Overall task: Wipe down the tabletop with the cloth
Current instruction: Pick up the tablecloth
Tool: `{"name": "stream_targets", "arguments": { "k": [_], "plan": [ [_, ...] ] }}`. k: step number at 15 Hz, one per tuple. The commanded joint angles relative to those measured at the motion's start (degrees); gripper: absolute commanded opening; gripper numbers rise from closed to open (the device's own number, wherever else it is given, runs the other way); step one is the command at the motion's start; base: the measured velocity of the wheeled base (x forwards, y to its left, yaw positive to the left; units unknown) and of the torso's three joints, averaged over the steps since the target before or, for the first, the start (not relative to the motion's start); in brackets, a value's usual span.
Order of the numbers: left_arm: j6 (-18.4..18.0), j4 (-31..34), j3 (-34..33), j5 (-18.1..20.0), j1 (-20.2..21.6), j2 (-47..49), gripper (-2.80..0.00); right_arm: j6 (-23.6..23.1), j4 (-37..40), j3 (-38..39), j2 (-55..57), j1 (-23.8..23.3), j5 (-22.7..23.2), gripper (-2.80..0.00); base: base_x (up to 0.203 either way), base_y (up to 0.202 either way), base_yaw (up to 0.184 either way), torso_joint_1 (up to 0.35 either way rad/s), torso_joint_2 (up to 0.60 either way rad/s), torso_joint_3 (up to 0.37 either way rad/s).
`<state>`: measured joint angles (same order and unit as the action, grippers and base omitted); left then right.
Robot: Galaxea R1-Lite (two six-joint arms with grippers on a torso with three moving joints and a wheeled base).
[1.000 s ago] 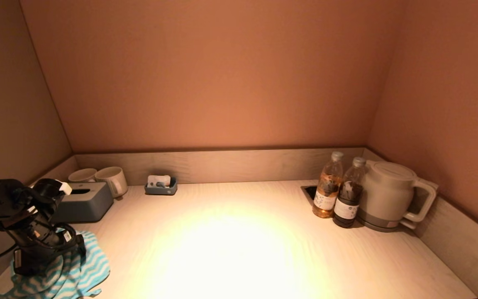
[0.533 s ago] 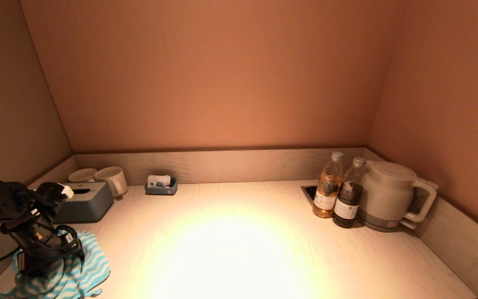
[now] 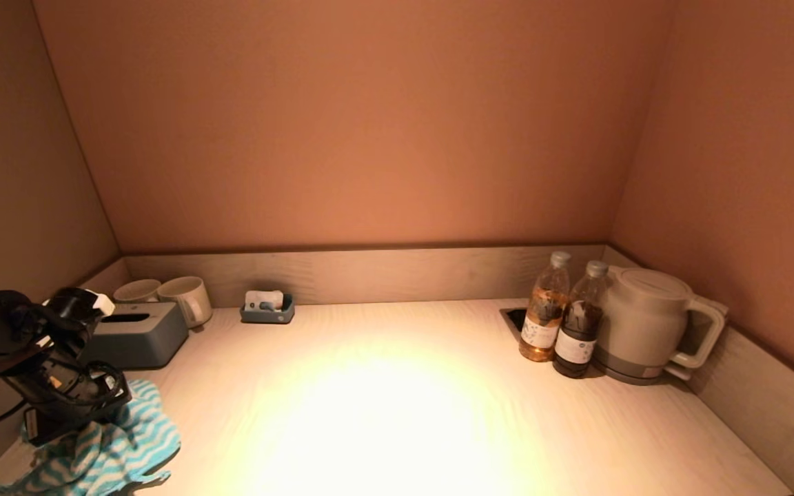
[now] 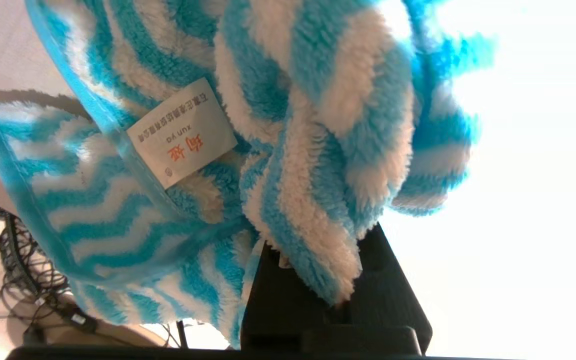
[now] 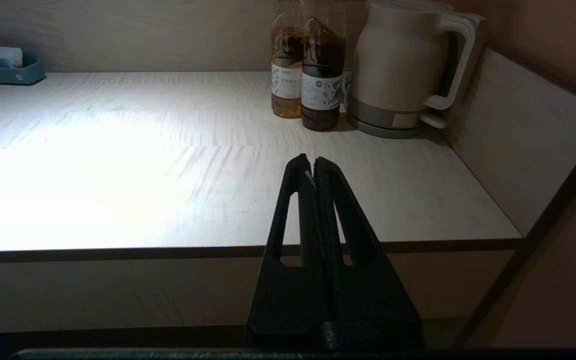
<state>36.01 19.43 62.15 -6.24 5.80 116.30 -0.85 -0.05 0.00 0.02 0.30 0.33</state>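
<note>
Now the left gripper [image 3: 59, 430], lower left of the frame, is pinching the striped cloth [image 3: 104, 455] tight on the tabletop [image 3: 397, 413]; the right gripper [image 5: 314, 175], fingers pressed together and empty, is hanging before the tabletop's front edge.

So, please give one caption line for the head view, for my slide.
Left gripper holds the striped cloth at the tabletop's near-left corner.

A fluffy cloth [image 3: 104, 455] with blue and white zigzag stripes sits bunched at the near left corner of the pale wooden tabletop [image 3: 397, 399], part of it gathered up off the surface and the rest trailing down in folds. A white label [image 4: 182, 139] with red and grey print is sewn on its blue-bound edge. The tabletop glows brightly at its centre.
</note>
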Motion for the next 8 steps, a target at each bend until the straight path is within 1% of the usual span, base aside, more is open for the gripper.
{"name": "stream_targets", "arguments": {
  "k": [1,6,8],
  "plan": [
    [0.2,0.08,-0.1,0.09,0.0,-1.16,-2.8,-0.03,-0.04,0.0,-0.02,0.05,0.03,-2.8,0.0,0.0,0.0,0.0,0.0,0.0],
    [1.46,0.66,-0.13,1.65,-1.35,-6.05,-2.8,-0.03,0.05,0.0,-0.02,0.05,0.03,-2.8,0.0,0.0,0.0,0.0,0.0,0.0],
    [1.96,1.81,-0.18,1.72,-4.43,-11.95,-2.8,-0.03,0.03,-0.09,-0.02,0.05,0.03,-2.8,0.0,0.0,0.0,0.0,0.0,0.0]
  ]
}}
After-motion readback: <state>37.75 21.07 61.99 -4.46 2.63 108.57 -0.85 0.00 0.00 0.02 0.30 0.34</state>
